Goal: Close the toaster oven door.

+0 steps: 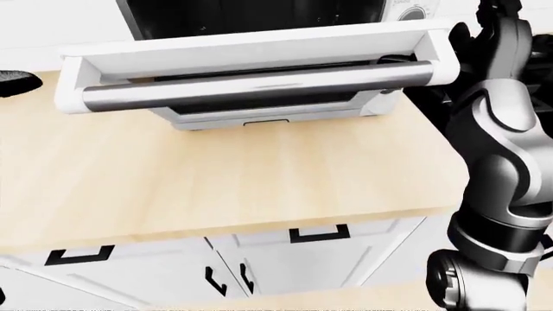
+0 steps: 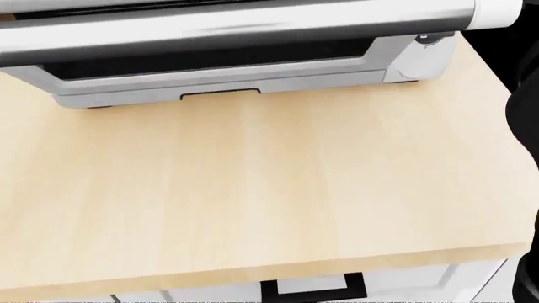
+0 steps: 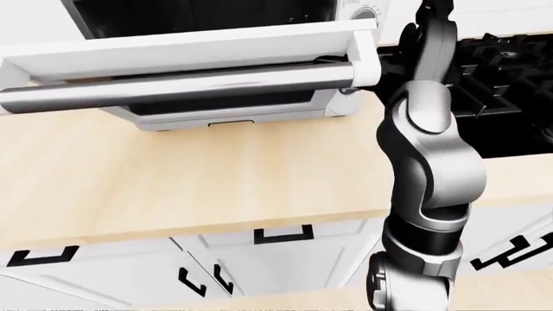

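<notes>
The toaster oven stands on the wood counter at the top of the views. Its white door hangs open, swung out toward me and nearly level, with a long steel handle bar along its near edge. The head view shows only the handle and the oven's lower face. My right arm rises on the right, and its hand is by the door's right end, partly cut off by the top edge. A black shape at the left edge of the left-eye view looks like my left hand.
The wood counter stretches below the oven. White cabinets with black handles sit under it. A black stove lies to the right of the counter, behind my right arm.
</notes>
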{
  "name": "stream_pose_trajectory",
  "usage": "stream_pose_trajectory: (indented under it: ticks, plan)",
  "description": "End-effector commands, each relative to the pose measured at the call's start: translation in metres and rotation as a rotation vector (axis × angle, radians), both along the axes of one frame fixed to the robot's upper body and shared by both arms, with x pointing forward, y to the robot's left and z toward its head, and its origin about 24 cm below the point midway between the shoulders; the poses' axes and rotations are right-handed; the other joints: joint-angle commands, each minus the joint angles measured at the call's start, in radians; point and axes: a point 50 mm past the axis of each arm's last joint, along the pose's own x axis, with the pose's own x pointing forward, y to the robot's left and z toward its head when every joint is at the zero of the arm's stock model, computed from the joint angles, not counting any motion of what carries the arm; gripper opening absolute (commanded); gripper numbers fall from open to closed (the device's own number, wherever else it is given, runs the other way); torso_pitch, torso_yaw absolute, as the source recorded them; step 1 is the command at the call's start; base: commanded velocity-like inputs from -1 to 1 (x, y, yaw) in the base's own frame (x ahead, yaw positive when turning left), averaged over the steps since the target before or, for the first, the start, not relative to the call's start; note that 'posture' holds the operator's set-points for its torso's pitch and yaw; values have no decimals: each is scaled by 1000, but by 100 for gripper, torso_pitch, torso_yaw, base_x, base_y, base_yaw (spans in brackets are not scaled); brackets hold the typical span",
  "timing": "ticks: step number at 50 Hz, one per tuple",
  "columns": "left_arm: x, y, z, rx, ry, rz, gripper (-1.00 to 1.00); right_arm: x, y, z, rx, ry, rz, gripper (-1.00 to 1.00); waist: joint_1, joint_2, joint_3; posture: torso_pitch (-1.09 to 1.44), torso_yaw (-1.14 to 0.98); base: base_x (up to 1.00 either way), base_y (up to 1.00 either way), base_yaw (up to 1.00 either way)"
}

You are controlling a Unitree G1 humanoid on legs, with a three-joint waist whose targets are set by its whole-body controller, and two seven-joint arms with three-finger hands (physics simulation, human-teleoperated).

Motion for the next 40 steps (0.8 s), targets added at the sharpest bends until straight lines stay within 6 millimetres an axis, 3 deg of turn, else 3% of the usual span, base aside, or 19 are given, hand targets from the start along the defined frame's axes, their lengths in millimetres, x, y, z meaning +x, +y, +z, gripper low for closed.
stream_pose_trajectory:
  ticks: [1, 40]
  plan:
    - [-9, -2, 17, 42, -72, 2, 100, -13, 9, 27, -10, -165, 54, 100, 4, -3, -33, 0, 0, 0, 0, 0]
    - [-7, -22, -21, 52, 46, -67, 100, -14, 7, 38, -16, -185, 49, 100, 5, -9, -33, 0, 0, 0, 0, 0]
